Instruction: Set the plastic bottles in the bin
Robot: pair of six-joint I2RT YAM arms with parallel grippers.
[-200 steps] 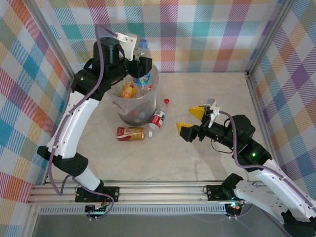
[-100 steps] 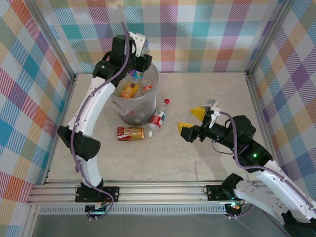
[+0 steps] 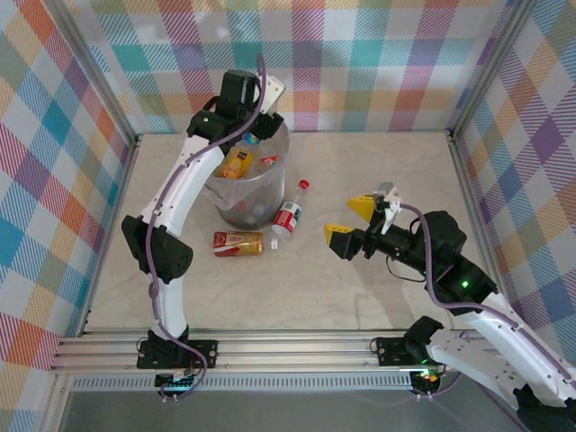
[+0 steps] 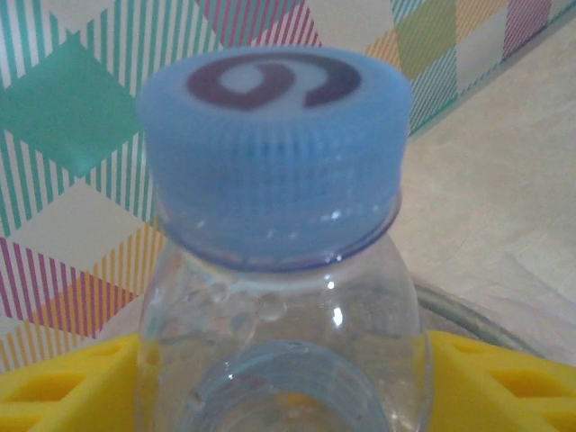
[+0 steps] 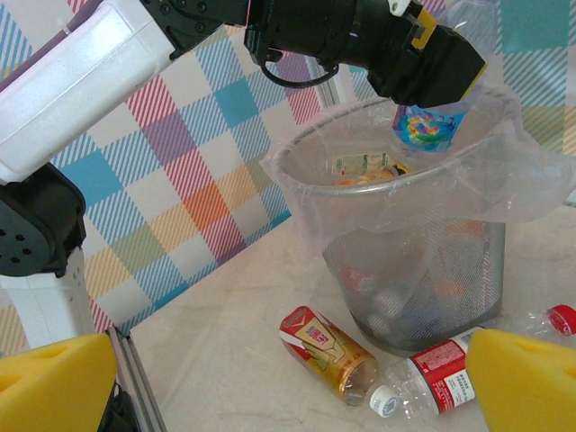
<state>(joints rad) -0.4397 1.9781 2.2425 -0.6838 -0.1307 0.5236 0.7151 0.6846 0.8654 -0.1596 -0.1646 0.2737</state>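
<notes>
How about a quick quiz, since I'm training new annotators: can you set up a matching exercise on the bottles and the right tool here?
Things:
1. blue-capped bottle
2. red-capped bottle
3. red-and-gold bottle
4. right tool

Places or states:
A. lying on the table on the near side of the bin
B. open, over the table to the right of the bin
C. between the fingers of the left tool, above the bin
D. lying on the table at the bin's right side

Pairs: 1-C, 2-D, 3-A, 4-B

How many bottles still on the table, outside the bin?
2: red-and-gold-labelled plastic bottle in front of the translucent round bin; red-labelled clear bottle at its right. Red cap plus white cap there may mean a hidden third.
</notes>
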